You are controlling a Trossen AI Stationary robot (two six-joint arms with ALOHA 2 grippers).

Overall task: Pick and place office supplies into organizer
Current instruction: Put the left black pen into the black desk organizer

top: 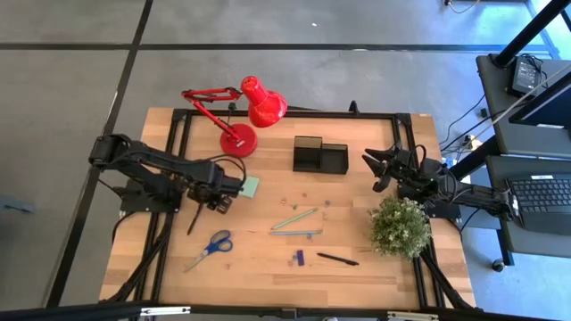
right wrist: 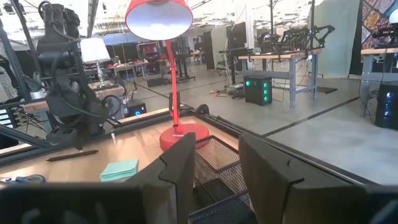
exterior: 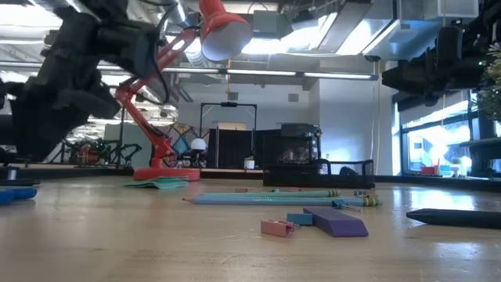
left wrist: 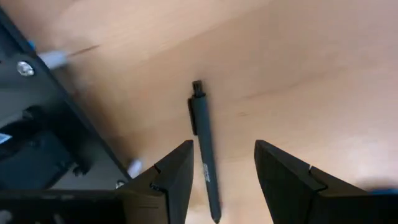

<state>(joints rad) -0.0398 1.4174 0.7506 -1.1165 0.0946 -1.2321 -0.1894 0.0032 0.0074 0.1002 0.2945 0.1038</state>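
A black pen [left wrist: 205, 149] lies flat on the wooden table, and my left gripper [left wrist: 224, 171] hovers over it pointing down, open, one finger on either side of the pen's lower half without touching. In the high view this pen [top: 193, 219] is just nearside of my left gripper [top: 217, 200]. The pale green sticky-note pad [top: 251, 185], blue-handled scissors [top: 211, 248], two light-blue pencils [top: 295, 218], a purple piece [top: 299, 257] and a second black pen [top: 337, 259] lie on the table. The black organizer [top: 319, 156] stands at the far middle. My right gripper [top: 379, 169] waits open beside it.
A red desk lamp [top: 241, 111] stands left of the organizer. A small green plant [top: 399, 225] sits under the right arm near the right edge. A black metal frame [top: 178, 143] runs around the tabletop. Bare wood lies between the loose items.
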